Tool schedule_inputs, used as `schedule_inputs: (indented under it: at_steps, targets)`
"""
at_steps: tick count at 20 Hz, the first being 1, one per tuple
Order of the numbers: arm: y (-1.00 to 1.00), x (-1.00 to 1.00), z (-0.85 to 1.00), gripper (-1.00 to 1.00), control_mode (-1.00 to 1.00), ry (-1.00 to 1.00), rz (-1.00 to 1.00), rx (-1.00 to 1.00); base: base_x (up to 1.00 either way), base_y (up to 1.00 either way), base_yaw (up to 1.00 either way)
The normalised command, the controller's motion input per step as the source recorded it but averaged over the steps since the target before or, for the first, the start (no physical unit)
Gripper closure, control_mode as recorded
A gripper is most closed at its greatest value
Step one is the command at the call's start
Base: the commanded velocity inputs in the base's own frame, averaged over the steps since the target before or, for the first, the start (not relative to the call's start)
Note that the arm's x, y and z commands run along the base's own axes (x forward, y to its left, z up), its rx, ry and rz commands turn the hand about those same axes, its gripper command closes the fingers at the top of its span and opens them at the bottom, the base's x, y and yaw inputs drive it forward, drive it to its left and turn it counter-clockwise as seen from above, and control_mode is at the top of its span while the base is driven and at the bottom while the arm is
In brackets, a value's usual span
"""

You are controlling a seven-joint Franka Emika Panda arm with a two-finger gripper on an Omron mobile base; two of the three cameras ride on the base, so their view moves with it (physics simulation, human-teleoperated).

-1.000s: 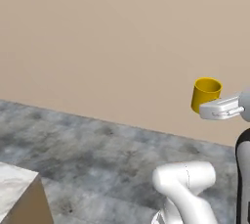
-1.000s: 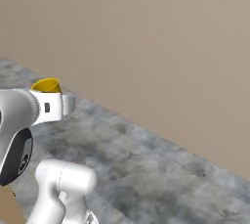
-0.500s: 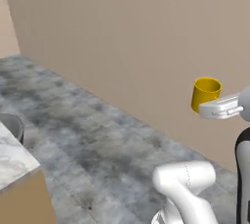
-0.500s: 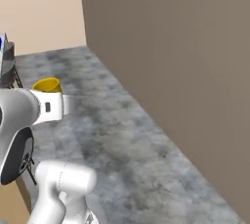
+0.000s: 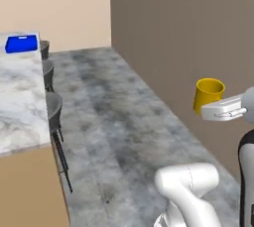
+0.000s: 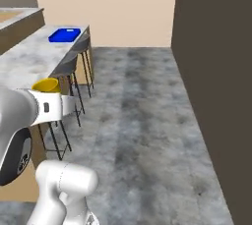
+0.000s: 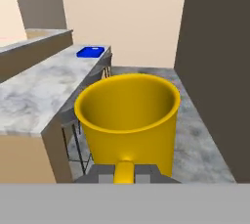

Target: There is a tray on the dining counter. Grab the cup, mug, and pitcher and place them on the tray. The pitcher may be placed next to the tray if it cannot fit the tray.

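Hanging in mid-air over the floor, the mug [image 5: 209,93] sits at the fingers [image 5: 222,110] in the left base view, far from the tray [image 5: 21,43] on the bench [image 5: 20,107]. Right base view adds stools [image 6: 74,67] along the bench. Hand view shows the fingers pinching the mug's handle; no writing visible.

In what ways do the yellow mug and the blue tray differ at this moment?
The mug is yellow, deep and round; the tray is blue, flat and rectangular. The mug is held in the air by the shut pincer, above the floor; the tray lies on the dining counter, far ahead. Both are open on top and look empty.
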Motion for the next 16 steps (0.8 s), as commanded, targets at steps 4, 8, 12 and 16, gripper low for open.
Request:
schedule_inputs:
  at_steps: [4, 8, 12, 16]
  targets:
    - [0.0, 0.0, 0.0, 1.0, 1.0, 0.0, 0.0, 0.0, 0.6, -0.8, 0.65]
    - [0.0, 0.0, 0.0, 1.0, 1.0, 0.0, 0.0, 0.0, 0.57, -0.71, 0.51]
    - [0.0, 0.0, 0.0, 1.0, 1.0, 0.0, 0.0, 0.0, 0.85, -0.59, 0.32]
    - [0.0, 0.0, 0.0, 1.0, 1.0, 0.0, 0.0, 0.0, 1.0, -0.73, 0.2]
